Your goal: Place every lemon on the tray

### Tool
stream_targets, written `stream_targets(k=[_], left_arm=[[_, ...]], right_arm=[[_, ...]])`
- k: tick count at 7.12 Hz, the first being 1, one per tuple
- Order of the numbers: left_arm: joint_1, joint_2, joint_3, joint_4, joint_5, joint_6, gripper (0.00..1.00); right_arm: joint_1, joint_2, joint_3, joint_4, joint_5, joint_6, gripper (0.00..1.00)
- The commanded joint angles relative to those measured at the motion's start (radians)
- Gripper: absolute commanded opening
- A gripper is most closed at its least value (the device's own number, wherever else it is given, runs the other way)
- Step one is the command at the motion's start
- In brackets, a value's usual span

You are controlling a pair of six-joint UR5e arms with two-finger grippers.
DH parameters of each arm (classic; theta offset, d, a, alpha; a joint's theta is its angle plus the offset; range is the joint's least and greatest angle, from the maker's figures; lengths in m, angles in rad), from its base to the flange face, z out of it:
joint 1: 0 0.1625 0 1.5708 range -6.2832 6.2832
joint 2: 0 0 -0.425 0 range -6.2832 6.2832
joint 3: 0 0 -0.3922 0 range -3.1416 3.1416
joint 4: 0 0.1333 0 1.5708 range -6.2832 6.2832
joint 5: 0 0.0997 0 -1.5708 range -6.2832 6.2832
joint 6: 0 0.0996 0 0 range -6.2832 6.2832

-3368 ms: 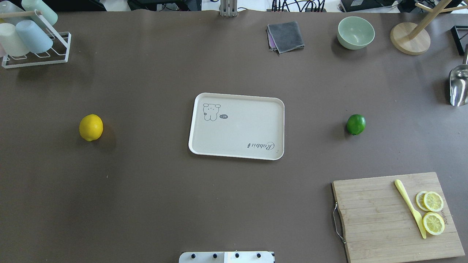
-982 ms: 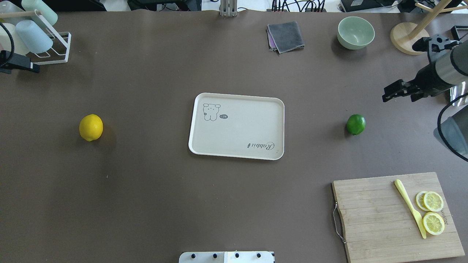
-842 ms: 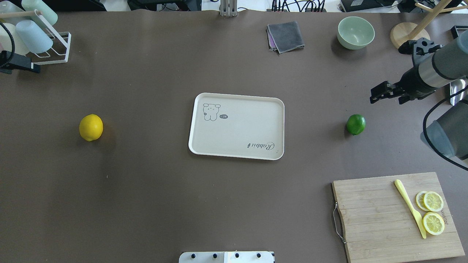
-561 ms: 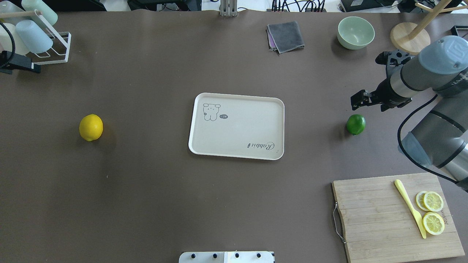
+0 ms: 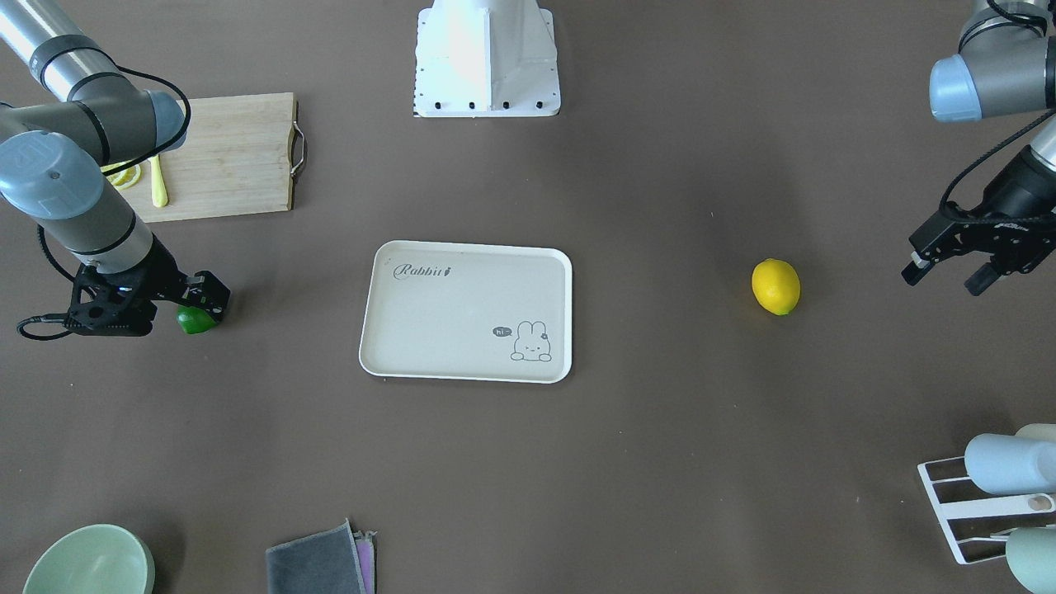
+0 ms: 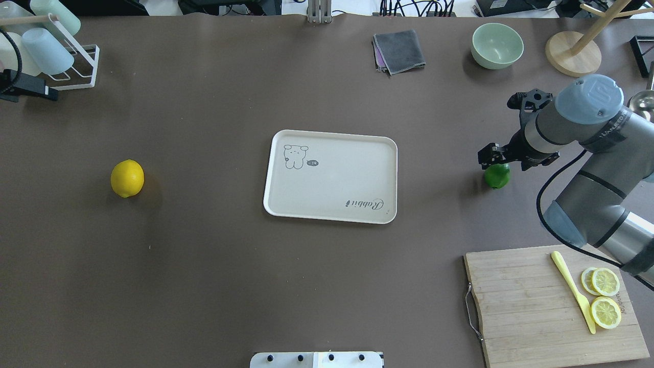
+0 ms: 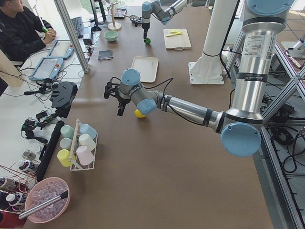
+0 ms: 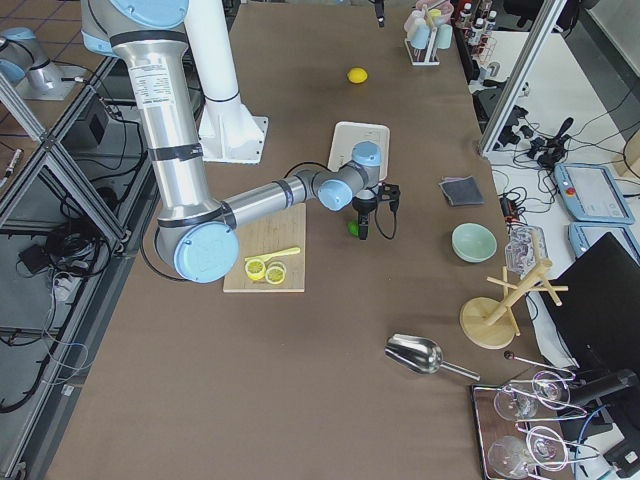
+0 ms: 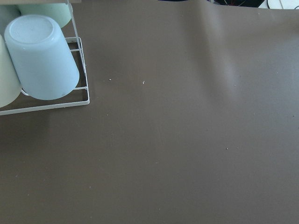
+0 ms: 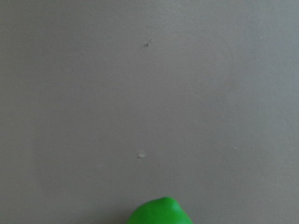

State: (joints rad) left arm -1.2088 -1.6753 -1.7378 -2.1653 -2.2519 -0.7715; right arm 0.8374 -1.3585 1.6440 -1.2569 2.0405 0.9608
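Green lemon lies just under the right gripper, whose jaws are spread and empty. We see the fruit only at the wrist view's lower edge. Risk: an off-centre pinch squirts the glossy fruit away. The tray lies well beyond. The yellow lemon lies farthest, near the left gripper, which is also spread and empty.

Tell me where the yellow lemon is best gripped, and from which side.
Grip the yellow lemon across its narrow middle, straight down from above. It lies on its side, long axis roughly toward the robot, both flanks clear.
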Motion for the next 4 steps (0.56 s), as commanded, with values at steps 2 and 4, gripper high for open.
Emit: stream_targets(k=[2,4], left_arm=[[0.011,-0.006,0.004,0.001,-0.002,-0.002,0.98],[0.050,-0.007,0.003,-0.001,-0.002,-0.012,0.98]], right_arm=[[-0.020,-0.001,-0.001,0.001,0.000,0.007,1.00],[-0.023,-0.001,-0.001,0.001,0.000,0.007,1.00]])
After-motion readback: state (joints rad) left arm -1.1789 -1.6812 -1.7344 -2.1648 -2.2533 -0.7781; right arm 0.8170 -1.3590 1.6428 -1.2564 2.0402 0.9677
